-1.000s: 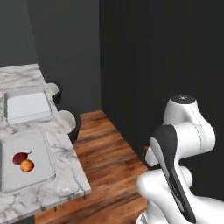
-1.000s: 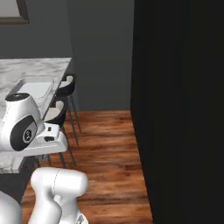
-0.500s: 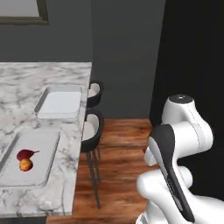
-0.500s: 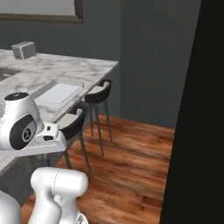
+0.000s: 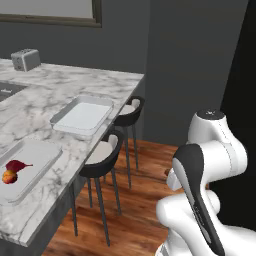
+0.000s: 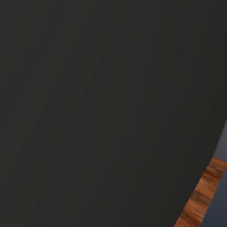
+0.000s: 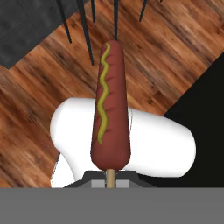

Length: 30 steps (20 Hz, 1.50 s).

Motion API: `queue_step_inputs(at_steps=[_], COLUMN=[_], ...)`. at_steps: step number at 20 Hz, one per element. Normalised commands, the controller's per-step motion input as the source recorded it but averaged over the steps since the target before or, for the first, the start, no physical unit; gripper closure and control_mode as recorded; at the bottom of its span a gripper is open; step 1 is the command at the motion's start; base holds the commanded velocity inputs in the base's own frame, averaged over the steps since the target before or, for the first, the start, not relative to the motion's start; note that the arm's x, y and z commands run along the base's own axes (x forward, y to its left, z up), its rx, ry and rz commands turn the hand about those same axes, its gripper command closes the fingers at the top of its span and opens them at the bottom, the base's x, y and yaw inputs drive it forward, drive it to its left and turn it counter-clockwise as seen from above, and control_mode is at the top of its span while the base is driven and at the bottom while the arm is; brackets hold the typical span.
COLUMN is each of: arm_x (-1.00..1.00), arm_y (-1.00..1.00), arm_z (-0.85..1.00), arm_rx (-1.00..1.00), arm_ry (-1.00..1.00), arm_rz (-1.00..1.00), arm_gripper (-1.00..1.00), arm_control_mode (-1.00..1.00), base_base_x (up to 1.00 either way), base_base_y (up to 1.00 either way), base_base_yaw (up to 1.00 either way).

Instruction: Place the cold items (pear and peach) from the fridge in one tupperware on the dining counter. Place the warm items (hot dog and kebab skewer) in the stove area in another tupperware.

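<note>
Left base view: hot dog pinched in the tool, fruit waiting in a tub on the bench

Left base view shows the long grey-white marble bench (image 5: 60,95) running along the left, with two black bar stools (image 5: 102,157) tucked at its edge over brown plank flooring (image 5: 145,200). On the bench lie two shallow white rectangular tupperware tubs: the farther tub (image 5: 82,114) and the nearer tub (image 5: 30,167), which holds a dark red pear (image 5: 17,165) touching a small orange peach (image 5: 8,176). A small grey toaster (image 5: 26,59) stands far back. In the hand view, the tool (image 7: 110,178) is pressed shut on the wooden stick of a red-brown hot dog (image 7: 110,109) with a yellow mustard squiggle.
</note>
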Motion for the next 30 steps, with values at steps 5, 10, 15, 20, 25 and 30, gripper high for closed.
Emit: queue_step_inputs(at_steps=[5, 10, 15, 20, 25, 30], arm_x=[0.0, 0.0, 0.0, 0.0, 0.0, 0.0], arm_y=[0.0, 0.0, 0.0, 0.0, 0.0, 0.0], arm_z=[0.0, 0.0, 0.0, 0.0, 0.0, 0.0], arm_rx=[0.0, 0.0, 0.0, 0.0, 0.0, 0.0], arm_ry=[0.0, 0.0, 0.0, 0.0, 0.0, 0.0], arm_rz=[0.0, 0.0, 0.0, 0.0, 0.0, 0.0], arm_gripper=[1.0, 1.0, 1.0, 1.0, 1.0, 1.0], arm_control_mode=[1.0, 1.0, 1.0, 1.0, 1.0, 1.0], base_base_x=[0.71, 0.54, 0.37, 0.29, 0.15, 0.02], base_base_y=[-0.59, -0.74, -0.86, -0.86, -0.86, -0.83], base_base_yaw=[0.71, 0.65, 0.64, 0.65, 0.67, 0.68])
